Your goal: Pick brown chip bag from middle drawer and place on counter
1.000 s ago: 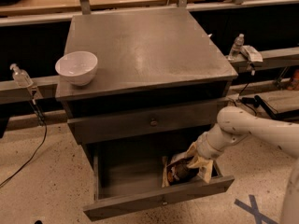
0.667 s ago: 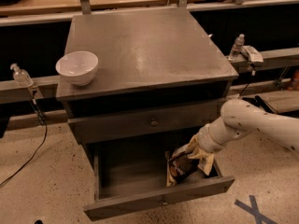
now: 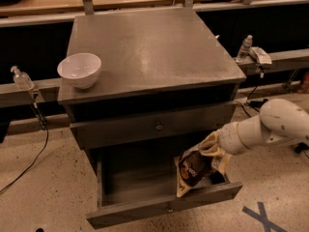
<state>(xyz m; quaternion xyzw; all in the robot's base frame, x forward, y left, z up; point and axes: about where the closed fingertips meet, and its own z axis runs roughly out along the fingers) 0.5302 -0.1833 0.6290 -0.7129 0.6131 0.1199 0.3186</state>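
The middle drawer (image 3: 164, 205) is pulled open at the bottom of the cabinet. The brown chip bag (image 3: 192, 170) hangs tilted over the drawer's right end, its lower edge near the front panel. My gripper (image 3: 211, 152) comes in from the right on a white arm and is shut on the bag's upper right edge. The counter (image 3: 154, 47) is the grey cabinet top above, well above the gripper.
A white bowl (image 3: 79, 69) stands on the counter's front left corner. A closed drawer with a knob (image 3: 158, 126) sits just above the open one. Small bottles stand on rails at left (image 3: 21, 78) and right (image 3: 245, 47). Blue tape (image 3: 260, 216) marks the floor.
The arm has lifted and drawn back a little to the right. The bag has come up off the drawer floor and now hangs from the gripper.
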